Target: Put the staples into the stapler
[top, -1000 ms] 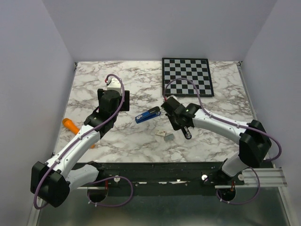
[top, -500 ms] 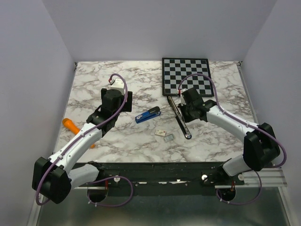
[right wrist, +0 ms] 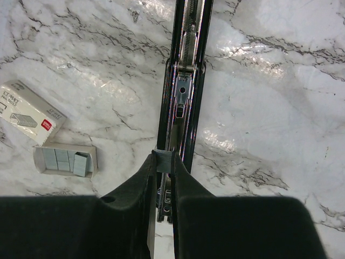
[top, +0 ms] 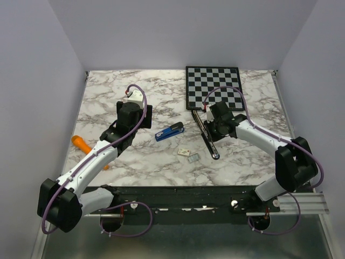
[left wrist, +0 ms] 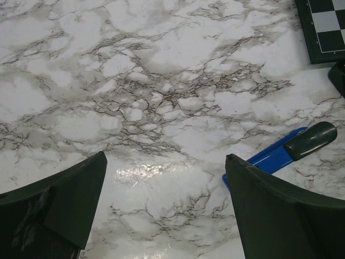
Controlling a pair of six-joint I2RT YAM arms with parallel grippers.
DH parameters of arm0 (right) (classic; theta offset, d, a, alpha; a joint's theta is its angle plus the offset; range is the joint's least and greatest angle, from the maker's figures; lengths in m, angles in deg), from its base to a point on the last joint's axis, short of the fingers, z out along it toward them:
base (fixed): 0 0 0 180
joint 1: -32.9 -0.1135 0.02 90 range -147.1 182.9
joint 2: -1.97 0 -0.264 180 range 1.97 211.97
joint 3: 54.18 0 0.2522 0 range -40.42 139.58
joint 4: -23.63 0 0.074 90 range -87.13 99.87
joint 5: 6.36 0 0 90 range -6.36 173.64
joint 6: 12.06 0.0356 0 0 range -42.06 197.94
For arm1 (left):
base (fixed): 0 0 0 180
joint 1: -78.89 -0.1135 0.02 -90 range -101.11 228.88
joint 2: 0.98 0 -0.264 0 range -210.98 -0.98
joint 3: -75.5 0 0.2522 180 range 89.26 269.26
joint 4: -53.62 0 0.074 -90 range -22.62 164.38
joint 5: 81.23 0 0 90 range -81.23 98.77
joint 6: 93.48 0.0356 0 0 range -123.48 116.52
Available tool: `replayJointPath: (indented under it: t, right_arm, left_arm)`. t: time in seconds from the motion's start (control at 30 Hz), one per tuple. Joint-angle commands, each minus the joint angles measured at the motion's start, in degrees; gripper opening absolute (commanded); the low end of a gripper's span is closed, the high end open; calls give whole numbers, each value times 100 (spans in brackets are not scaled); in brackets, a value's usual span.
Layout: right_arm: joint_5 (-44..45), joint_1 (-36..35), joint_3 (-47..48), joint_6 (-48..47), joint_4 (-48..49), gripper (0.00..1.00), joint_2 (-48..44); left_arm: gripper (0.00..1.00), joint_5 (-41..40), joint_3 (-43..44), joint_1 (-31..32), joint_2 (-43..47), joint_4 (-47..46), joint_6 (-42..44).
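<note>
A black stapler (top: 213,150) lies opened out flat on the marble table, its long metal channel (right wrist: 186,81) facing up. My right gripper (right wrist: 165,165) hangs just above the near part of that channel, shut on a small grey block of staples (right wrist: 164,159) pinched at its fingertips. In the top view the right gripper (top: 211,131) is over the stapler's middle. My left gripper (left wrist: 165,162) stands wide open and holds nothing, high over bare marble, left of a blue and dark grey object (left wrist: 285,151); from above, the left gripper (top: 142,116) is to the left of the stapler.
A white box lid (right wrist: 29,112) and an open grey tray of staple blocks (right wrist: 64,160) lie left of the stapler. A chessboard (top: 214,87) sits at the back right. An orange object (top: 81,143) lies near the left edge, by the left arm.
My right gripper has moved back and to the right, away from the staple box, and now hangs over the open stapler. The left arm shifted slightly backward.
</note>
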Motion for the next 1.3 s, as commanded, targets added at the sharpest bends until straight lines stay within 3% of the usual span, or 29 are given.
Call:
replayJointPath:
  t: [0.0, 1.27]
  right_arm:
    - [-196, 65, -114, -130, 63, 19, 137]
    - [-328, 196, -149, -147, -43, 20, 366]
  left_arm:
    - [99, 144, -35, 27, -37, -141, 47]
    - [99, 179, -35, 27, -46, -132, 55]
